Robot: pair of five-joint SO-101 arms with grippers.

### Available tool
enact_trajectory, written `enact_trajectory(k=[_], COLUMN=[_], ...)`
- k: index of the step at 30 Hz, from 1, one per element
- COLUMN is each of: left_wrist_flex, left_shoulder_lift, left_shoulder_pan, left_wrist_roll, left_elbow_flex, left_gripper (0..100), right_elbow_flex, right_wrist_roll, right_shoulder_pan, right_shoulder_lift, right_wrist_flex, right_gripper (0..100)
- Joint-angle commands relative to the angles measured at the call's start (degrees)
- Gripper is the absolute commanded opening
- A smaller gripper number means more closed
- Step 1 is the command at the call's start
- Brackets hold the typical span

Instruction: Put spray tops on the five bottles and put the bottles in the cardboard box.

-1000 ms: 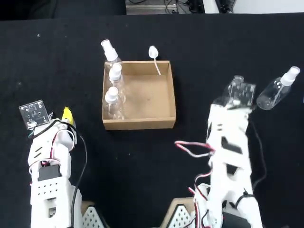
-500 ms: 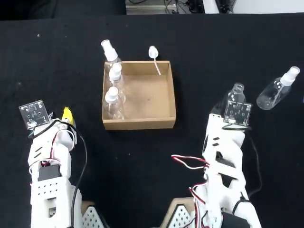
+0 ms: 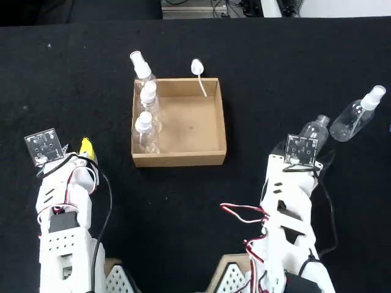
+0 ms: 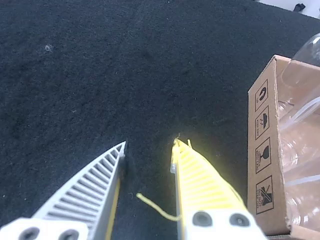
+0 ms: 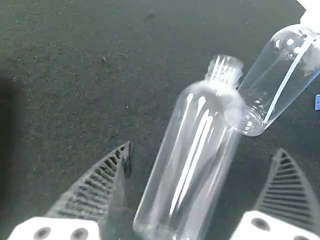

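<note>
The cardboard box (image 3: 211, 122) holds two capped bottles (image 3: 146, 113) along its left wall. A third capped bottle (image 3: 140, 65) stands at the box's far left corner. A loose spray top (image 3: 197, 66) lies behind the box, its tube over the rim. At the right, an uncapped clear bottle (image 5: 200, 145) stands on the cloth between the fingers of my open right gripper (image 5: 203, 148), with gaps on both sides. A capped bottle (image 3: 357, 113) stands beside it. My left gripper (image 4: 150, 143) hangs open over bare cloth left of the box (image 4: 262, 150).
A black cloth (image 3: 73, 73) covers the whole table. The right arm (image 3: 290, 201) stretches from the front edge toward the two standing bottles. The left arm (image 3: 61, 207) stands at the front left, a hand's width from the box.
The right arm has drawn back toward the front edge. The uncapped bottle is still upright on the cloth, now a little nearer the capped bottle. The left arm stayed still.
</note>
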Motion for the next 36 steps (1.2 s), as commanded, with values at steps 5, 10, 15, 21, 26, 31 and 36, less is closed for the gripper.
enact_trajectory(k=[5, 10, 15, 21, 26, 31, 36], left_wrist_flex=[-1.4, -1.4, -1.4, -1.4, -1.4, -1.4, -1.4], left_shoulder_lift=[-1.0, -1.0, -1.0, -1.0, -1.0, -1.0, -1.0], left_shoulder_pan=[-0.6, -0.6, -0.5, -0.6, -0.6, -0.6, -0.5], left_wrist_roll=[-0.5, -0.5, -0.5, -0.5, -0.5, -0.5, -0.5], left_elbow_flex=[-0.6, -0.6, -0.6, -0.6, -0.6, -0.6, -0.6], left_gripper=[13, 13, 13, 13, 13, 13, 13], right_elbow_flex=[-2.5, -12.4, -42.1, -70.7, -79.9, -81.0, -76.6], right_wrist_roll=[0.3, -1.7, -4.1, -4.2, -5.2, -9.7, -11.4], right_shoulder_pan=[1.0, -0.1, -1.9, -14.7, -23.8, -29.3, -35.8], right_shoulder_lift=[-3.3, -3.3, -2.8, 5.2, 16.2, 21.5, 22.0], right_wrist_flex=[-0.1, 15.7, 56.2, 84.3, 88.6, 82.4, 73.8], right_gripper=[38.9, 32.7, 23.4, 23.0, 23.4, 23.0, 23.0])
